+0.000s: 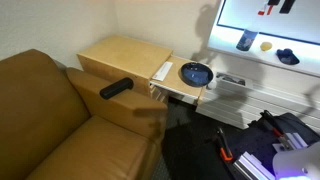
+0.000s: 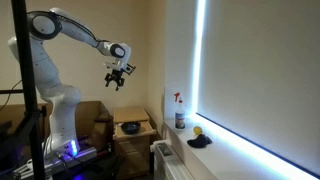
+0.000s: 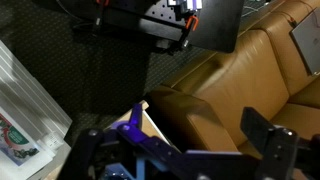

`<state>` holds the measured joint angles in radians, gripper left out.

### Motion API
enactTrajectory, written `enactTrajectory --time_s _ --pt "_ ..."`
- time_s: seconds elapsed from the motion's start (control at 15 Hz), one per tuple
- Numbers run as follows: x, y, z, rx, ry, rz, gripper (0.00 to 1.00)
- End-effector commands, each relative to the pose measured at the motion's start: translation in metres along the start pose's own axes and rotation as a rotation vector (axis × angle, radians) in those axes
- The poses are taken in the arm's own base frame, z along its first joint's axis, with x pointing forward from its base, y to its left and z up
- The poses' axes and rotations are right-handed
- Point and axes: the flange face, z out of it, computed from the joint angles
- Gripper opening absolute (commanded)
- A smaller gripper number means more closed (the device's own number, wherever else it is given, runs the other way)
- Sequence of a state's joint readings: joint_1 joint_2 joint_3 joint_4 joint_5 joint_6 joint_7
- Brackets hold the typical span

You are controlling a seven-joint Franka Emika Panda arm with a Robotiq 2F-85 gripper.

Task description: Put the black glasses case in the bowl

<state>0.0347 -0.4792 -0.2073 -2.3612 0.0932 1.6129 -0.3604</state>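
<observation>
case [image 1: 115,88] waiting, gripper [image 2: 117,80] up high
we hold the gripper high above the bowl [image 1: 196,73], fingers wide and empty to straddle the case, which lies on the sofa arm [image 1: 140,102] beside the cabinet [image 1: 120,55]

Tan leather sofa [image 1: 55,110] fills the near corner in an exterior view; a light wooden cabinet [image 1: 125,55] stands just behind its arm. Walls [image 2: 145,40] cream, plain. Large window [image 2: 260,70] blown out bright, with a white sill [image 1: 232,56] beneath. Floor [image 1: 190,150] dark, in shadow.
</observation>
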Motion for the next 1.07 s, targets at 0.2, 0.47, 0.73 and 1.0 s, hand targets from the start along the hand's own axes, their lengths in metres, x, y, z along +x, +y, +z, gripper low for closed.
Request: enactTrajectory --time_s 0.2,0.47,0.73,1.0 --pt "0.051 0.01 0.031 0.082 -0.069 -0.02 1.0" --pt "0.12 -0.037 0.074 0.227 -0.15 -0.096 1.0" --pt "0.184 -0.109 0.109 0.294 -0.302 -0.205 1.0" --pt "0.184 -0.117 0.119 0.264 -0.296 -0.203 1.0"
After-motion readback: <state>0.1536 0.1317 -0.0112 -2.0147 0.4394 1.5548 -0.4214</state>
